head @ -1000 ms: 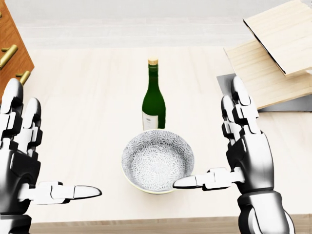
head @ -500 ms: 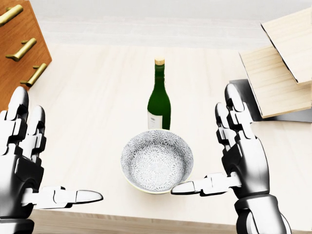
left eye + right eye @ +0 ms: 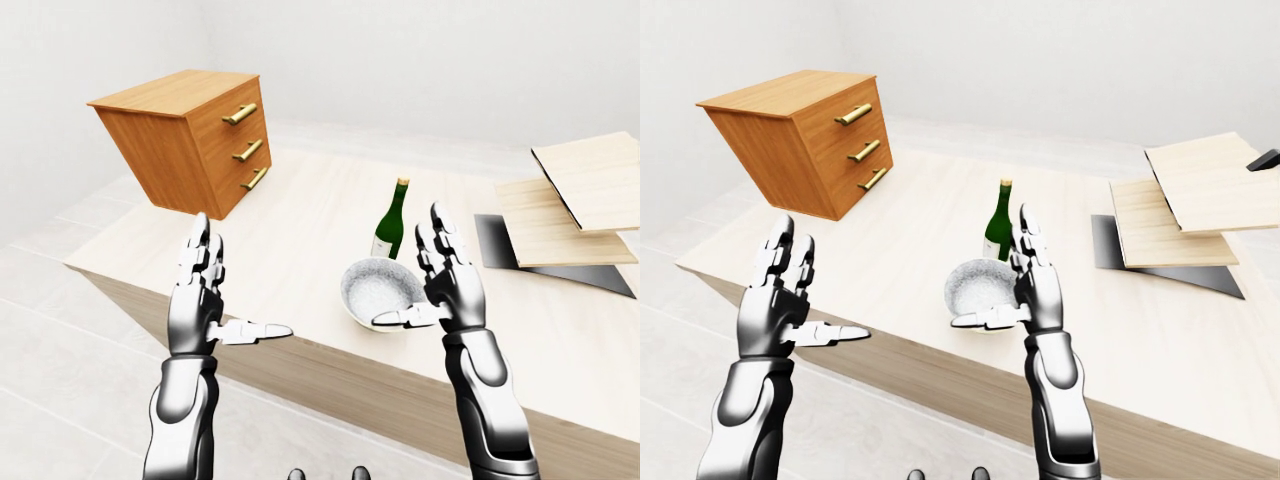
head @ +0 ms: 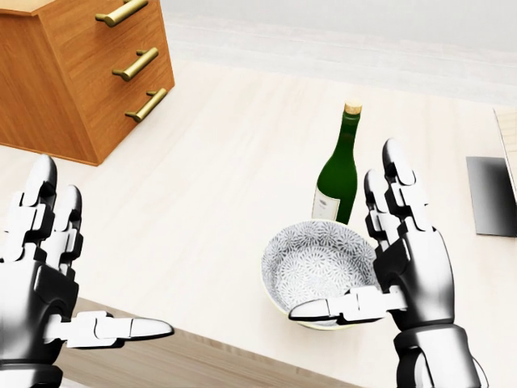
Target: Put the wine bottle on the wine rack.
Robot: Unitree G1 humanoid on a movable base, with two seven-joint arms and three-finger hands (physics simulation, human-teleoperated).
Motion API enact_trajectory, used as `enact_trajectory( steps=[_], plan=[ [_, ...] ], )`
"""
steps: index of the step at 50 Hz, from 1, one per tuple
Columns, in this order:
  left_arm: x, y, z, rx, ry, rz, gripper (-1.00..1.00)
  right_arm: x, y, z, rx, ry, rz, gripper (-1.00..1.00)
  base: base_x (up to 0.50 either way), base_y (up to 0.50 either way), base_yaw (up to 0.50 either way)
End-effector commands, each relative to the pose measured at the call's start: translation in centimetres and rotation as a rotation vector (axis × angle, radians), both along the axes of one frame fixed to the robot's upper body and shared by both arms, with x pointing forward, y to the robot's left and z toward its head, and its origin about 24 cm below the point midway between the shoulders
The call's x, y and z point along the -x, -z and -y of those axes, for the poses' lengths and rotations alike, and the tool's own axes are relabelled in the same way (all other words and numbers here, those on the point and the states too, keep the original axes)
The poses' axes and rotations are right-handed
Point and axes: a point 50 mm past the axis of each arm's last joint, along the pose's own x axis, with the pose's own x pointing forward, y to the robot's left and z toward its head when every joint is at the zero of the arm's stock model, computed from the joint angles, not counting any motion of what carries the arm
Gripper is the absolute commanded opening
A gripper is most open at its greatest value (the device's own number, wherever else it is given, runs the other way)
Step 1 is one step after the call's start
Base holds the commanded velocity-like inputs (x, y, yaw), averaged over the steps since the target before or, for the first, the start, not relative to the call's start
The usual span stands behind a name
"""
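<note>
I've got both hands up over the near edge of the light wooden table [image 3: 300, 215], palms facing each other, and neither is holding anything. My left hand [image 4: 40, 275] has its fingers spread and pointing up, thumb stuck out sideways toward the middle of the head view. My right hand [image 4: 400, 263] mirrors it: fingers splayed upward, thumb reaching left across the rim of the patterned bowl [image 4: 319, 271] as seen from the head view, though I can't tell if it touches the rim.

The wine bottle [image 4: 339, 174] stands upright on the table, dark green glass with a pale label and a tan cap, just above the bowl in the head view and just left of my right hand's fingers. It looks very close to the bowl; whether they touch, I can't say.

Up in the top left sits a wooden drawer cabinet [image 3: 185, 135] with three brass handles, tilted in all views, resting on the tabletop. Over on the right of the left-eye view I see the wine rack [image 3: 565, 210], made of slanted pale wooden boards on a dark base plate, well apart from the bottle. The bottle is not on it yet.
</note>
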Motion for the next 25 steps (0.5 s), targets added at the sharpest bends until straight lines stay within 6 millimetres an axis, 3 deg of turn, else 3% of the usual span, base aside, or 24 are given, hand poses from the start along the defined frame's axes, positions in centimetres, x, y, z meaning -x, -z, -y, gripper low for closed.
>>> enact_trajectory(
  steps=[1,14,25],
  plan=[
    [0.06,0.07,0.13,0.0,0.001,-0.003,1.0,0.04,-0.14,0.15,-0.015,0.008,0.006,1.0,0.21,-0.38,0.0],
    [0.43,-0.53,0.36,-0.004,0.002,0.023,1.0,-0.1,0.0,0.01,-0.015,0.004,-0.001,1.0,0.25,-0.43,0.0],
    [0.3,-0.2,0.36,-0.004,0.0,0.008,1.0,-0.18,0.23,-0.15,-0.011,-0.004,-0.011,1.0,0.01,-0.01,0.0]
  ],
)
